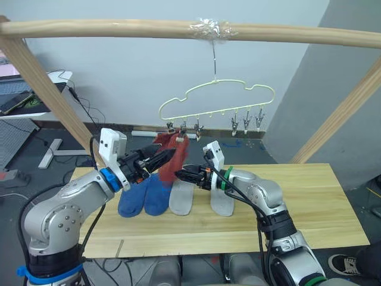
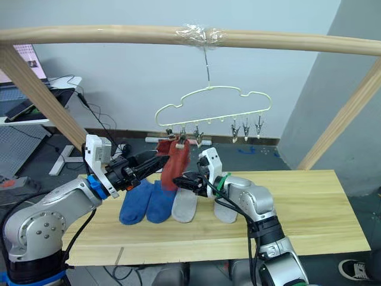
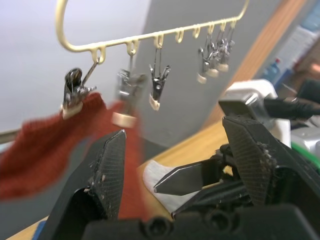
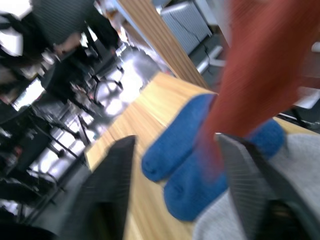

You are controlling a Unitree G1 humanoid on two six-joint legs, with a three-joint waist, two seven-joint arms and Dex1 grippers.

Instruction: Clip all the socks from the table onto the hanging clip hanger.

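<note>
The pale clip hanger (image 1: pixel 218 97) hangs by its hook from the top pole. Two rust-red socks (image 1: pixel 172 152) hang from its two leftmost clips (image 3: pixel 73 94); the other clips (image 1: pixel 246 124) are bare. On the wooden table (image 1: pixel 309 202) lie two blue socks (image 1: pixel 143 195) and two light grey socks (image 1: pixel 181 197), side by side under the hanger. My left gripper (image 1: pixel 171 155) is open, its tips at the hanging red socks. Just below the red socks and above the grey ones, my right gripper (image 1: pixel 178 173) is open and holds nothing.
A round wooden pole frame (image 1: pixel 119 27) spans the top, with slanted poles at left (image 1: pixel 47 89) and right (image 1: pixel 339 122). Clear tape (image 1: pixel 209 28) fixes the hook. The table's right half (image 1: pixel 297 190) is bare. A desk (image 1: pixel 24 101) and cables stand at the back left.
</note>
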